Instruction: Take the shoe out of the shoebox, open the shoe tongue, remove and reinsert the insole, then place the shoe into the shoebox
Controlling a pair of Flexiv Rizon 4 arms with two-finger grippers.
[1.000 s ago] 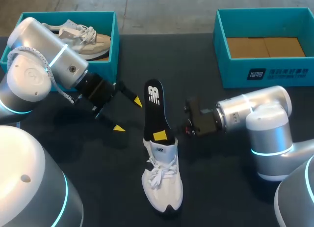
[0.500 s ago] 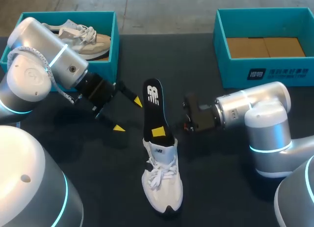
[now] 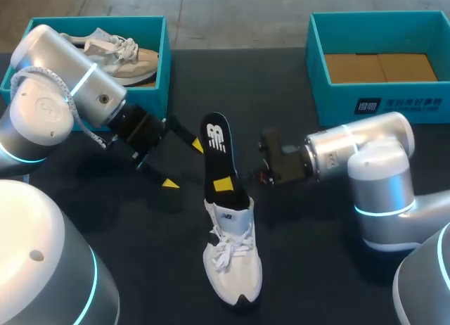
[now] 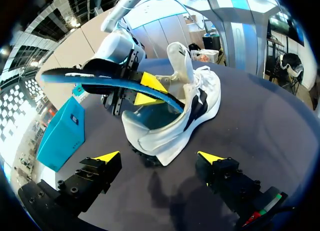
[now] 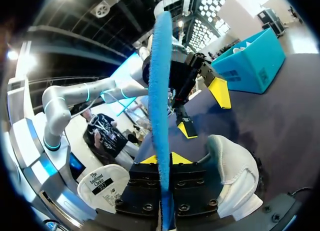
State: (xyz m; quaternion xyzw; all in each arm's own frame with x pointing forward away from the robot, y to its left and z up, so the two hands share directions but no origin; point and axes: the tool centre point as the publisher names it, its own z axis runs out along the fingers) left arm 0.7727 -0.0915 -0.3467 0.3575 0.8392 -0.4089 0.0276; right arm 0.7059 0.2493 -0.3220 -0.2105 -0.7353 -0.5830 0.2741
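Shoe: one white lace-up sneaker (image 3: 232, 258), lengthwise near-far, toe toward near edge of surface (image 3: 295, 283).
Insole: one black flat insole (image 3: 216, 142), pinched in our right jaws.
Left jaws: wide apart, empty.

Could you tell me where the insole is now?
Head view, mid-table: the insole stands pinched in the right claw, its lower end inside the white shoe, with the open left claw beside it.
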